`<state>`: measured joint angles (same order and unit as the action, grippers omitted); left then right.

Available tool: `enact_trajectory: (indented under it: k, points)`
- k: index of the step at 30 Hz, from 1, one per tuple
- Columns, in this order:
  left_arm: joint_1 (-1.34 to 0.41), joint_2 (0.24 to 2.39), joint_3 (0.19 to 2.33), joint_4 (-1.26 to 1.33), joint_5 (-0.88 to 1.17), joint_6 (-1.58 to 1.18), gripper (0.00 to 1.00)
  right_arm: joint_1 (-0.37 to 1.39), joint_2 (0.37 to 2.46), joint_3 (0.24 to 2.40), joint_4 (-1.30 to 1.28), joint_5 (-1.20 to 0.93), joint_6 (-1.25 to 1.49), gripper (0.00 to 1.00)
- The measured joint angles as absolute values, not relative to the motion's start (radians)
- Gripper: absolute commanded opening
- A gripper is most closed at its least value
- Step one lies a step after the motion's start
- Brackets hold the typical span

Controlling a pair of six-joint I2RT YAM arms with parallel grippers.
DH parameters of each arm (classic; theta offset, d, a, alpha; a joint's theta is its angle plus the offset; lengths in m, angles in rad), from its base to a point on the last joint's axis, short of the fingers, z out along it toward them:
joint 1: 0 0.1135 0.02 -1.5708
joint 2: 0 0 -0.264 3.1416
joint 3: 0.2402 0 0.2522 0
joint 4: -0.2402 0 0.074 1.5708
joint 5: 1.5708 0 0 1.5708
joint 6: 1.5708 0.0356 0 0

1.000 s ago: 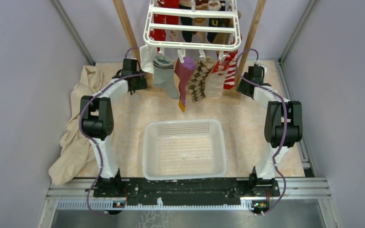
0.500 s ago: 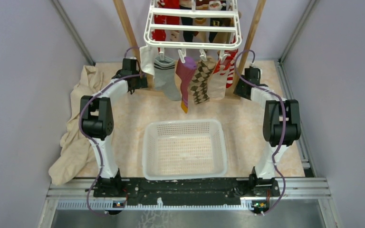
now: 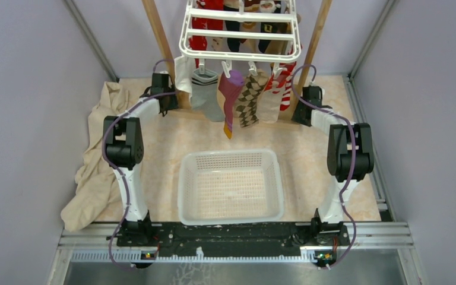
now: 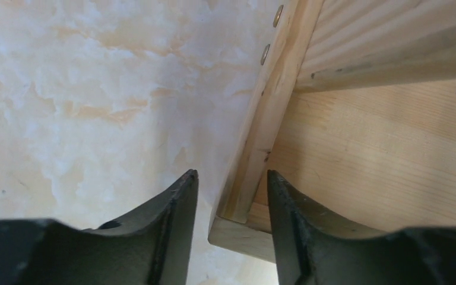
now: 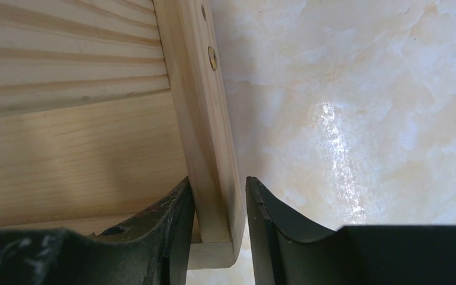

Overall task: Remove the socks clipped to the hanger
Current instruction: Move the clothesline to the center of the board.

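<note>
The socks (image 3: 237,98) hang clipped along the white hanger (image 3: 240,57) (grey, magenta and argyle in front), between the posts of the wooden frame (image 3: 156,35). My left gripper (image 4: 230,178) straddles the frame's base edge, jaws apart with a gap showing. My right gripper (image 5: 218,181) hugs the other edge closely; I can't tell if it pinches.

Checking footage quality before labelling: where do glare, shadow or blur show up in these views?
Right wrist: a white glare patch on the glossy tabletop. Left wrist: a soft bluish shadow on the tabletop beside the wooden frame, no glare. Top external: even light, sharp enough that the patterns on the socks read clearly.
</note>
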<state>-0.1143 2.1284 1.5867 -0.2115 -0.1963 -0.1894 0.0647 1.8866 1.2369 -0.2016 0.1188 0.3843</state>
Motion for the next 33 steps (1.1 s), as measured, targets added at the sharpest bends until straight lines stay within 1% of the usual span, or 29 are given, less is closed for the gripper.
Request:
enact_trajectory:
  k: [3, 6, 8, 14, 22, 33]
  points:
    - [-0.113, 2.141, 1.605, -0.221, -0.197, -0.189, 0.43, 0.065, 1.887, 1.238, -0.202, 0.122, 0.384, 0.32]
    - [-0.112, 2.145, 1.610, -0.226, -0.192, -0.193, 0.36, 0.066, 1.887, 1.238, -0.202, 0.117, 0.385, 0.24]
    - [-0.113, 2.145, 1.610, -0.226, -0.191, -0.199, 0.33, 0.068, 1.888, 1.240, -0.202, 0.119, 0.380, 0.22]
    - [-0.113, 2.125, 1.578, -0.214, -0.183, -0.212, 0.32, 0.068, 1.888, 1.240, -0.201, 0.125, 0.369, 0.17]
    - [-0.113, 2.014, 1.417, -0.196, -0.177, -0.259, 0.29, 0.070, 1.888, 1.240, -0.201, 0.142, 0.354, 0.17]
    - [-0.113, 1.847, 1.193, -0.171, -0.176, -0.327, 0.30, 0.086, 1.883, 1.230, -0.197, 0.159, 0.313, 0.17]
